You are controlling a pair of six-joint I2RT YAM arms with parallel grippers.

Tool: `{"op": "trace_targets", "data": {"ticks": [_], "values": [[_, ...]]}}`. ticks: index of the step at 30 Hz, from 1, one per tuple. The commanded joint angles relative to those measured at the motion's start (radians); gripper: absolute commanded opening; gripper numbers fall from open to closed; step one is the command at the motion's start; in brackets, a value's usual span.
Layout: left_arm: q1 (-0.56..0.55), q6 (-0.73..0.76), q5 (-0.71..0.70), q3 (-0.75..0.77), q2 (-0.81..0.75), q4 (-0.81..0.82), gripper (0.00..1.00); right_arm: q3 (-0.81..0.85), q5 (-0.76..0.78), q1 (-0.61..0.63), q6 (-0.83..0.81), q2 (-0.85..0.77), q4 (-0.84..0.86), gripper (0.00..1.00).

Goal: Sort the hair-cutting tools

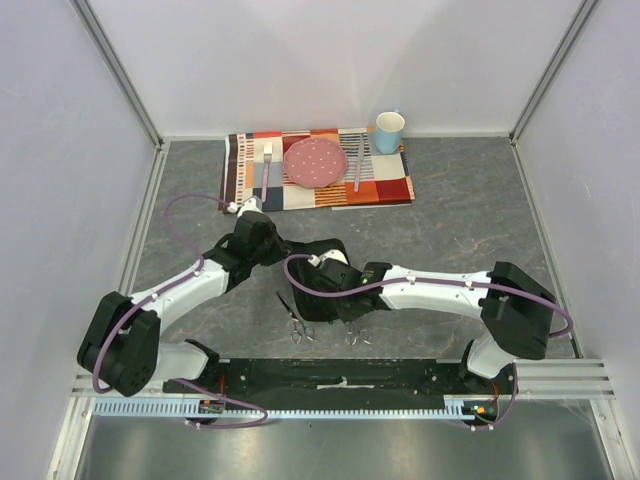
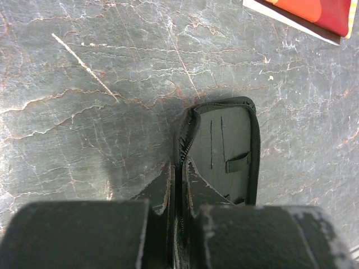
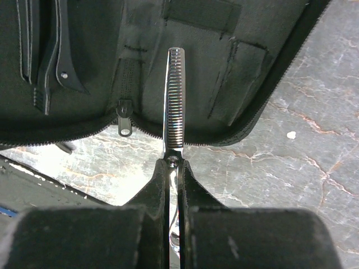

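Top external shows the grey, veined table [image 1: 470,220], with both arms meeting at its middle. The flat black fabric zip case [image 2: 224,145] lies open there, its rounded edge lined with zipper teeth. The left gripper [image 2: 178,185] is pinched tight on that zippered edge. The right gripper [image 3: 173,168] is clamped on silver thinning scissors [image 3: 174,95], whose toothed blade points over the case's lining. Plain ring-handled scissors [image 1: 296,322] lie on the table nearby. Slim black straps sit inside the case, near the metal zip pull [image 3: 124,120].
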Motion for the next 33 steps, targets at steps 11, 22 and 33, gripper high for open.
{"op": "trace_targets", "data": {"ticks": [11, 22, 33], "values": [[-0.017, -0.042, -0.047, -0.022, -0.037, 0.021, 0.02, -0.016, 0.001, 0.009, 0.017, 0.032, 0.049, 0.00], [-0.025, -0.039, -0.052, -0.057, -0.083, 0.018, 0.02, 0.016, 0.029, -0.018, 0.014, 0.086, 0.063, 0.00], [-0.031, -0.029, -0.052, -0.071, -0.103, 0.014, 0.02, 0.135, 0.015, -0.110, -0.061, 0.193, 0.095, 0.00]]}}
